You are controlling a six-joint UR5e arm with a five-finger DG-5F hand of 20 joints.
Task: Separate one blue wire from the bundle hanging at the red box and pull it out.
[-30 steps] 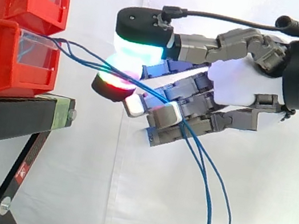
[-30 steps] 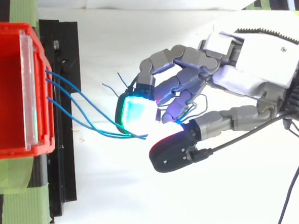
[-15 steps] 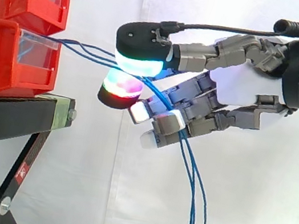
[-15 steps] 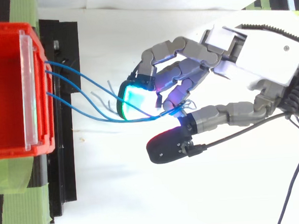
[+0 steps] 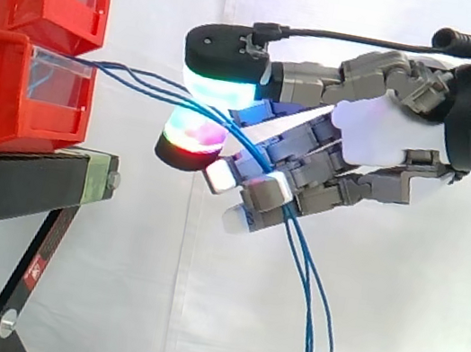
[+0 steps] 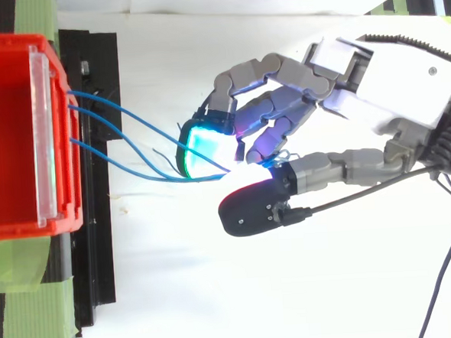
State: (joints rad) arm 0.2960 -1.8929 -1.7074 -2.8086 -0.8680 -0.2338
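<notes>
Pinching blue wires [image 6: 180,179] strung from red box [image 5: 13,91], hand [image 5: 371,132] clamped round them, ends dangling.

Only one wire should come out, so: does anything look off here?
Yes. Several thin blue wires from the lower red plastic bin run together through the curled hand and hang below it; none stands apart.

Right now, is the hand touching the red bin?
No: the hand is apart from the red bin, and only the blue wires span the gap between them.
</notes>
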